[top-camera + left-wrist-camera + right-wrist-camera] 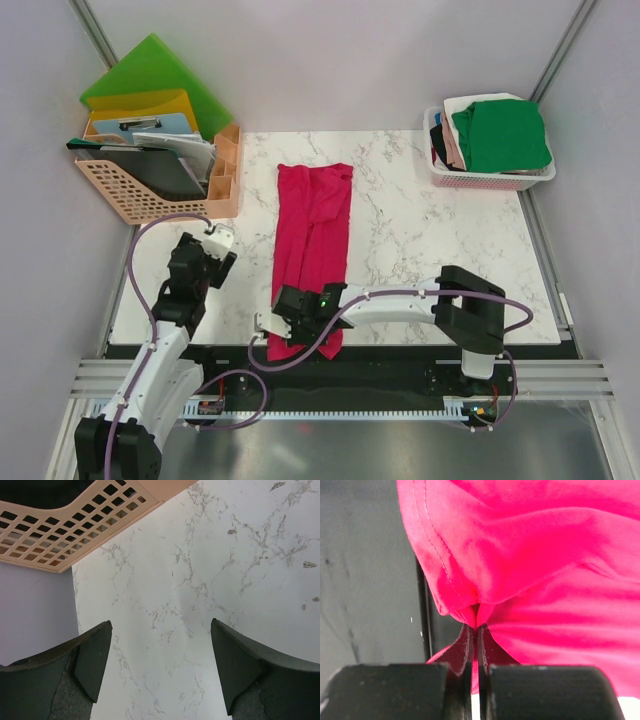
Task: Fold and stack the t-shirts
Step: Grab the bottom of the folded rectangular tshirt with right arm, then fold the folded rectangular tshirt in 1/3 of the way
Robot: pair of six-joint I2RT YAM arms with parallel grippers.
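Note:
A crimson-pink t-shirt (316, 232) lies folded into a long strip down the middle of the marble table, its near end hanging over the front edge. My right gripper (283, 326) is shut on that near end; in the right wrist view the fingers (465, 647) pinch a fold of the pink cloth (530, 575). My left gripper (221, 237) hovers open over bare marble at the table's left, nothing between its fingers (95, 655). More t-shirts, green (500, 135) on top, sit piled in a pink basket (490, 180) at the back right.
A peach plastic organiser (150, 185) with green and yellow folders (150, 80) stands at the back left; its lattice wall (75, 525) is close ahead of the left gripper. The table's front edge and a black rail (400, 360) run under the right arm.

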